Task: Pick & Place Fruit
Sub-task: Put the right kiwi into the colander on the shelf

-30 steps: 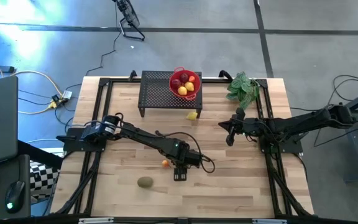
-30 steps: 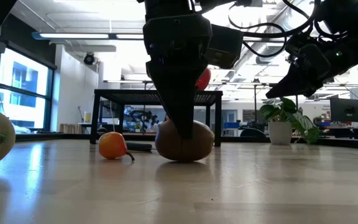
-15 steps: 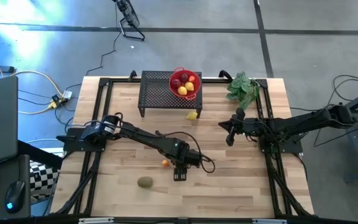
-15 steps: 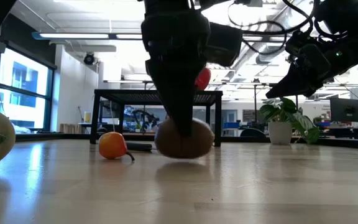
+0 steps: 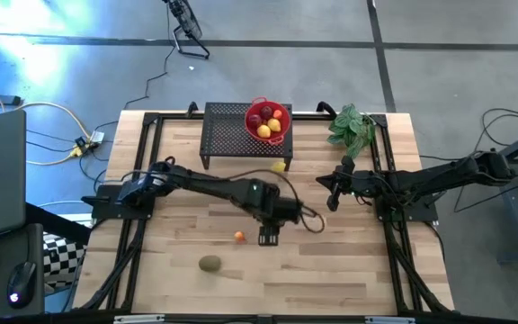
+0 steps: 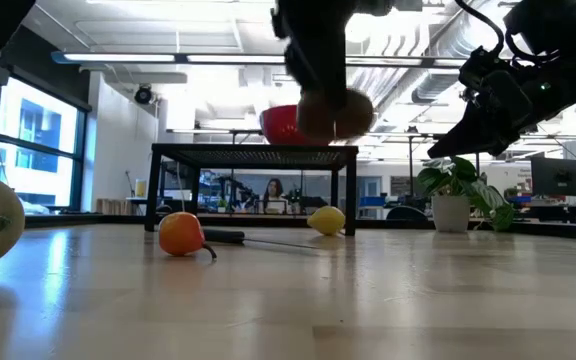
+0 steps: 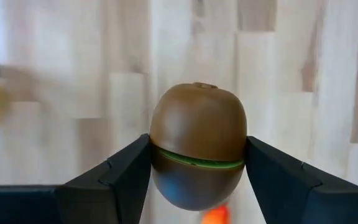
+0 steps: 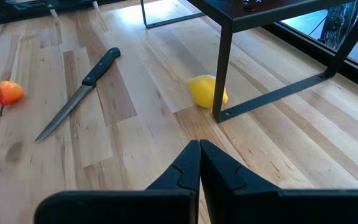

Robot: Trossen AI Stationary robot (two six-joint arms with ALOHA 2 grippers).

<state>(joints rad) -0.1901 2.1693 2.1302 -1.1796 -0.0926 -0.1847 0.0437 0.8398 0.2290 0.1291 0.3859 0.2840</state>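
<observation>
Two pincers in play. Left pincer (image 5: 269,236) is clamped on a brown kiwi (image 7: 198,130), holding it up off the bench (image 5: 331,270), mid-bench. Second kiwi (image 5: 209,264) lies near the front, a small orange fruit (image 5: 239,237) just beside the left arm. One lemon (image 5: 279,166) sits by the black rack's leg (image 8: 224,68), a knife (image 8: 79,93) close by. Red bowl (image 5: 269,120) on the rack holds red and yellow fruit. Right pincer (image 8: 199,163) hangs at the right side, fingers pressed together, nothing in them.
</observation>
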